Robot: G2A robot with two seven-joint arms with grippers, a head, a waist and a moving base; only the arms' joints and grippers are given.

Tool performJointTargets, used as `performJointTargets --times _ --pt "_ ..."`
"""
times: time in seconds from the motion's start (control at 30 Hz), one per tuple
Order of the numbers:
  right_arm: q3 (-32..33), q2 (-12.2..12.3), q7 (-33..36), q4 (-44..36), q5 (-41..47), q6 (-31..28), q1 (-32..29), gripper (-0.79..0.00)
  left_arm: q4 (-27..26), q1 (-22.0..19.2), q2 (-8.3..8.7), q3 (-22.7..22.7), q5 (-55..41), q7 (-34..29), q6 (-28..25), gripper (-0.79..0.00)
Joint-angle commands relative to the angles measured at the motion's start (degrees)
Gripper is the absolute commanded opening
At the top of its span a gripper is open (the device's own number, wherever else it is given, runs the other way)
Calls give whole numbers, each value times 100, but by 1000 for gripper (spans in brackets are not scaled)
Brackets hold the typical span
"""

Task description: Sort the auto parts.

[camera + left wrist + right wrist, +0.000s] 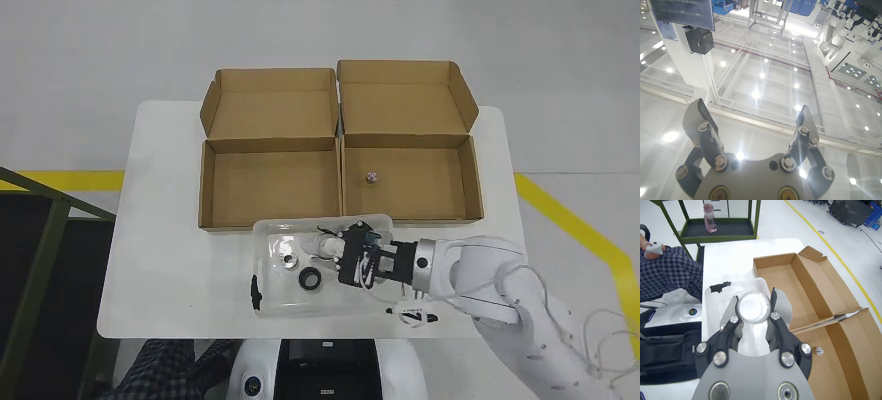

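My right claw (754, 295) pinches a round see-through part (754, 308) between its two fingers. The part sits right at the fingertips, high above the clear bin (290, 300) on the white surface (160, 250). Inside the bin lie a shiny ring (288, 260) and a black ring (312, 281). Behind the bin are two open brown boxes. The left box (270, 185) touches the right box (420, 190). A small metal part (371, 178) lies in the right box. My left claw (752, 103) is spread wide and points up at the ceiling.
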Motion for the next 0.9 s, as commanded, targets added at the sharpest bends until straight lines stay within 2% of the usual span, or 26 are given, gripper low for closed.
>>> performJointTargets --times 0.0,0.43,0.87 --pt "139 7 -214 5 170 7 -31 -785 0 0 0 0 0 0 0 0" --pt "1048 66 -1376 439 1444 -223 -321 -785 0 0 0 0 0 0 0 0" --pt "1318 93 -1752 1066 2415 -827 -367 -785 0 0 0 0 0 0 0 0"
